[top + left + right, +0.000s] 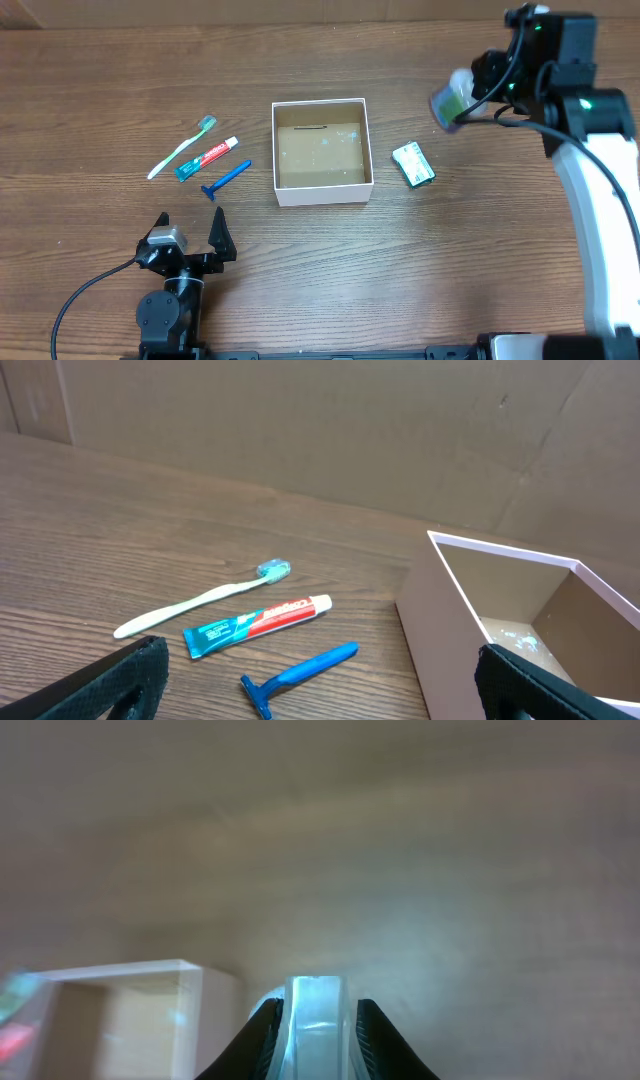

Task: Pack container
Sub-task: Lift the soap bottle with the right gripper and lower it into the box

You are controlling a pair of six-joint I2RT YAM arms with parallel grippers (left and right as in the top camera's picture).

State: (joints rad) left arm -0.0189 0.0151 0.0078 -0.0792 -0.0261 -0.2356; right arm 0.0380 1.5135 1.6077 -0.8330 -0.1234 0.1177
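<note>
Wood table (100, 90) sits under it all. The right arm (600, 200) is big and white and bends in from the far right side. Its right gripper (455, 102) is squeezed tight on a small clear thing (315, 1020), up off the table. The white box (321, 151) sits in the middle, open, brown inside. The left arm (165, 310) sits low at the near edge. Its left gripper (190, 230) is wide open and holds nothing. A toothbrush (180, 147), toothpaste (207, 158) and a blue razor (228, 179) lie left of the box. A green packet (413, 164) lies to its right.
</note>
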